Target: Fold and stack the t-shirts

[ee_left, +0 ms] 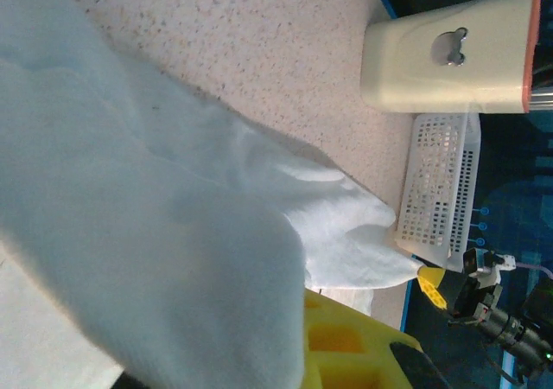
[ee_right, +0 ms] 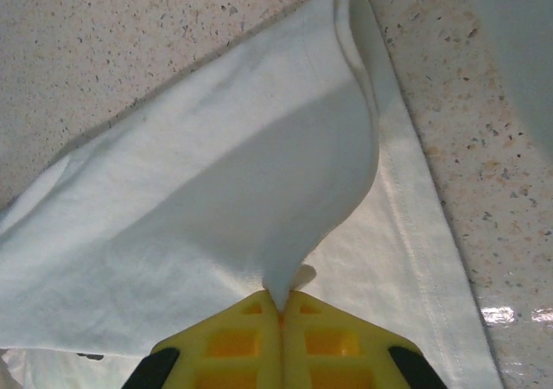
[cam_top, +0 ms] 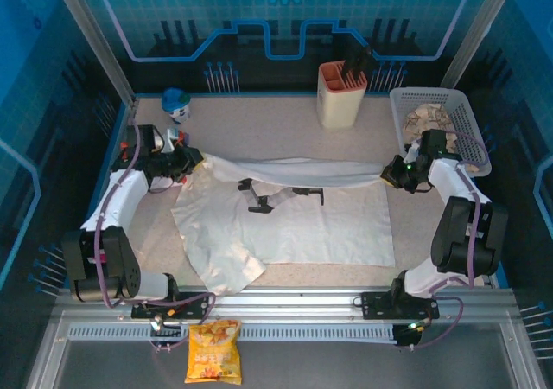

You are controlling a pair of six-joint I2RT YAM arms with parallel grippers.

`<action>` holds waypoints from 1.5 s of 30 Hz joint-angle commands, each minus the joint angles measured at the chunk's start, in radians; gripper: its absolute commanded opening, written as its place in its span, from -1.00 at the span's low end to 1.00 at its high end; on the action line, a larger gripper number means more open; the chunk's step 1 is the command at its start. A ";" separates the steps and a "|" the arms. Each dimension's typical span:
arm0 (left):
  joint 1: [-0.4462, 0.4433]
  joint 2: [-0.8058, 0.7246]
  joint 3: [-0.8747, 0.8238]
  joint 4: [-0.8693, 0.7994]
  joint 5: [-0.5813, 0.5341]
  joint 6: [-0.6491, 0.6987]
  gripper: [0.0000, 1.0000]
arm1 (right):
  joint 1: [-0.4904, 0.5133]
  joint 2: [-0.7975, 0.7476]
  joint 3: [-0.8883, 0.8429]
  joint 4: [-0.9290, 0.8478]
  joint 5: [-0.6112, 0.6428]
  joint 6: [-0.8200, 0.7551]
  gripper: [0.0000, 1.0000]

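Note:
A white t-shirt [cam_top: 285, 229] lies spread over the middle of the table, with dark marks [cam_top: 259, 200] on its upper part. Its far edge [cam_top: 294, 171] is lifted off the table and stretched between both grippers. My left gripper [cam_top: 188, 161] holds the left end; in the left wrist view the cloth [ee_left: 155, 233] drapes over the jaws and one yellow finger [ee_left: 350, 346] shows under it. My right gripper [cam_top: 395, 175] is shut on the right end. In the right wrist view its yellow fingers [ee_right: 233, 337] pinch a fold of the fabric [ee_right: 285, 190] at the gripper [ee_right: 281, 301].
A cream utensil holder [cam_top: 340, 95] stands at the back. To its right is a white basket [cam_top: 442, 130] with crumpled contents. A blue and white figurine [cam_top: 175, 104] stands at the back left. A yellow snack bag [cam_top: 213, 363] lies on the near rail.

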 commanded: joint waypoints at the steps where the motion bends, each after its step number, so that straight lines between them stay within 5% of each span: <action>1: 0.005 -0.051 -0.039 -0.071 -0.011 0.018 -1.00 | -0.010 0.019 -0.017 -0.003 0.013 -0.019 -1.00; 15: 0.005 -0.097 -0.201 -0.071 -0.056 0.016 -1.00 | -0.011 0.049 -0.041 0.006 0.074 -0.014 -1.00; 24: 0.006 -0.077 -0.218 -0.143 -0.181 0.044 -1.00 | -0.010 0.059 -0.050 -0.004 0.115 -0.017 -1.00; 30: 0.006 -0.083 -0.285 -0.108 -0.195 -0.001 -0.95 | -0.008 0.063 -0.065 0.008 0.127 -0.014 -0.86; 33: 0.007 -0.086 -0.305 -0.109 -0.221 -0.005 -0.89 | -0.003 0.060 -0.063 0.005 0.121 -0.017 -0.67; 41: 0.006 -0.140 -0.280 -0.199 -0.364 0.030 -0.11 | 0.020 -0.038 -0.072 -0.029 0.123 -0.015 0.19; 45: 0.000 -0.183 -0.255 -0.231 -0.349 0.030 -0.11 | 0.088 -0.124 -0.069 -0.061 0.163 -0.020 0.49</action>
